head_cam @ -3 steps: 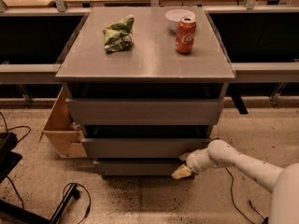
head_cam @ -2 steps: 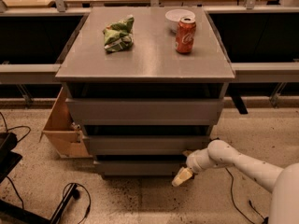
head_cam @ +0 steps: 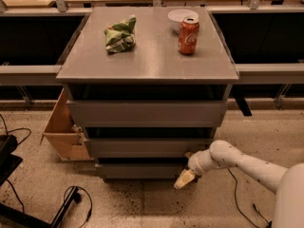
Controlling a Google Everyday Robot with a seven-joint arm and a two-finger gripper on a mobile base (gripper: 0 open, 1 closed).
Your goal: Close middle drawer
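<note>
**Desk:** Where was the middle drawer point(head_cam: 147, 147)?

**Photographer:** Second of three in the grey metal cabinet point(head_cam: 147, 78), its plain front below the top drawer point(head_cam: 147, 113) and above the bottom drawer point(head_cam: 137, 171). A dark gap showed over it. It looked to stand slightly out, though a head-on view could not settle how far.

**Desk:** And the tool?

**Photographer:** The tool point(head_cam: 185, 178) hung low at the cabinet's right front. It was just under the middle drawer's right corner and before the bottom drawer's end, on a white arm point(head_cam: 242, 161) reaching in from the right. It was wide open.

**Desk:** How would the drawer handle?

**Photographer:** As stiff sheet metal, probably smooth, with no handle to take. I judged a flat push on the front, near its middle, the safest. A push at the corner might skew it on its runners.

**Desk:** Any writing?

**Photographer:** A red soda can point(head_cam: 188, 30) on the worktop point(head_cam: 152, 61) bore white script, the Coca-Cola logo. Nothing was legible on the crumpled green snack bag point(head_cam: 120, 33) or the white bowl point(head_cam: 176, 16).
</note>
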